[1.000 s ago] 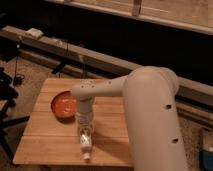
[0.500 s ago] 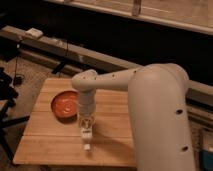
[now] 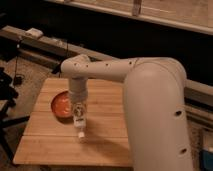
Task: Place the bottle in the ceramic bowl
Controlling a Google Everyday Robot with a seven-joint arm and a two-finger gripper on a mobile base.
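**Bottle held at the bowl's edge, not yet inside**

The gripper hung straight down from the wrist of the large white arm, which reached in from the right and crossed over the wooden table. It was closed on the bottle, a small white thing held at the tips of its pale fingers. The fingers pointed downward and tilted slightly. The white bottle was at their lower end, toward the near side of the table. It hung clear above the boards.

The ceramic bowl, orange-red with a darker rim, sat on the left half of the table, just beside the gripper on its left. In this view the gripper and the top of its fingers overlapped the bowl's right rim. The bottle lay outside the bowl, over bare wood in front of and to the right of the rim. The inside of the bowl showed only its glaze.

Behind the table a long ledge ran across the dark background with a small white box resting on it. A thin cable dropped from the ledge toward the floor on the left.
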